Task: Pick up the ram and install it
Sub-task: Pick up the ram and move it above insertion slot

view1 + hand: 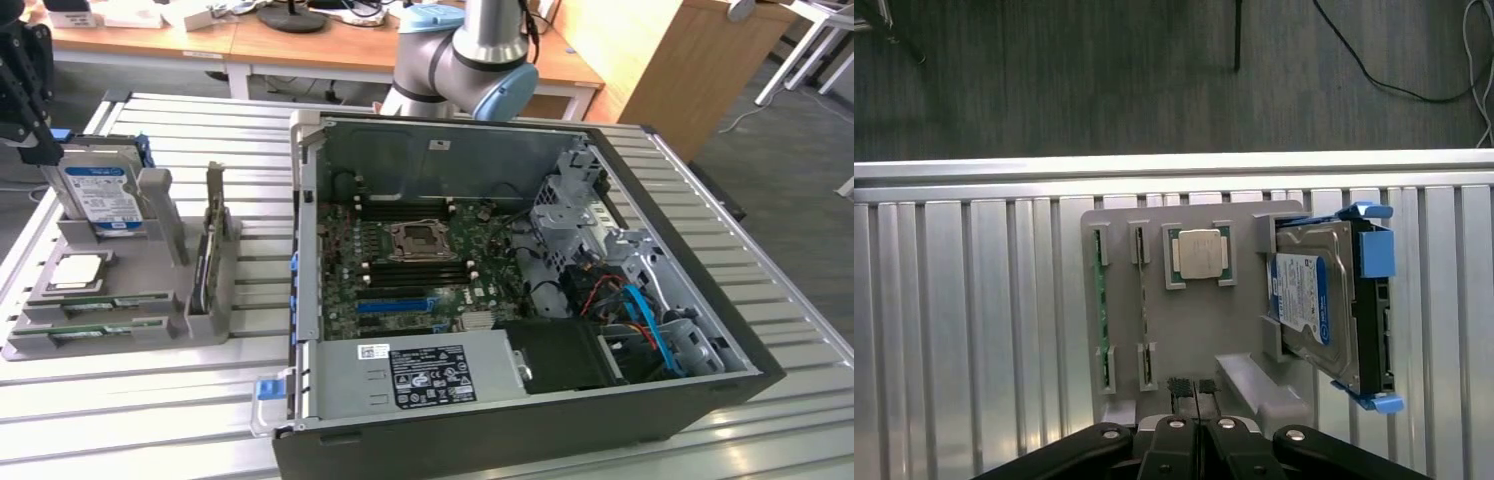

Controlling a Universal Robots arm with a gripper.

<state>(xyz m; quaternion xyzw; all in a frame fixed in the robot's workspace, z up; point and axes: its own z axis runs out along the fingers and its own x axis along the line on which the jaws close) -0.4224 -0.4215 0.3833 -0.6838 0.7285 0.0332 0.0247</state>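
Hovering over an edge of the tray [1184,330] on the counter [954,300], the gripper [1192,388] is closed, empty, near the slotted ram [1100,300]

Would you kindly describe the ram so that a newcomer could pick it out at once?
On the slatted metal table, beside the open computer case, sits a grey holder. Beyond its upright hard drive and the square processor, the ram is two slim green sticks standing on edge in narrow slots. Long and thin, they differ from the flat square processor and bulky blue-labelled drive.
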